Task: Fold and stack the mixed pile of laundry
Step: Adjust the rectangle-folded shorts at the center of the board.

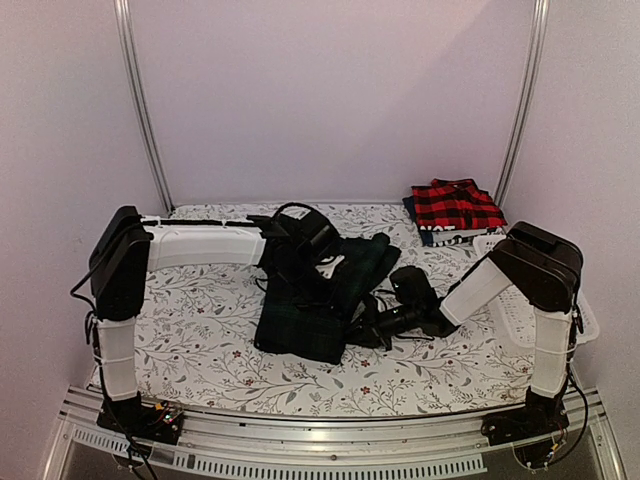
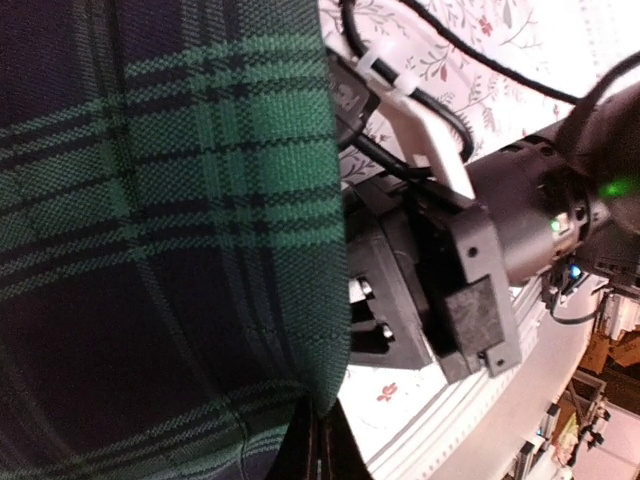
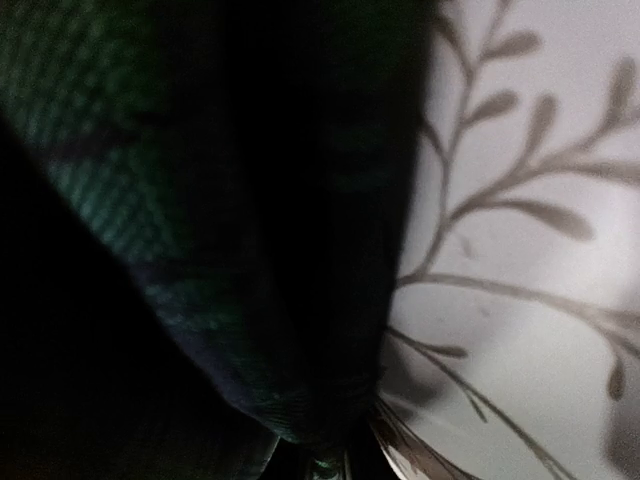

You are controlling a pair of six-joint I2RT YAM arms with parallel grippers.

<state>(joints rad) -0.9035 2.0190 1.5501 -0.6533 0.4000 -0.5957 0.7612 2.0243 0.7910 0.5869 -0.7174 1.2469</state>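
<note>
Top external: plaid garment (image 1: 308, 322) lies mid-table on floral cloth (image 1: 200, 300)
left gripper (image 1: 298, 262): closed on its upper part
right gripper (image 1: 362, 330): pinching its right edge
stack: flannel shirt (image 1: 455, 207) on navy garment (image 1: 438, 238), far right corner
writing: white letters on navy garment, unreadable

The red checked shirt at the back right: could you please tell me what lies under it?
A folded navy garment lies under the red shirt, with only its left and near edges showing. The rest, and anything below it, is covered.
</note>
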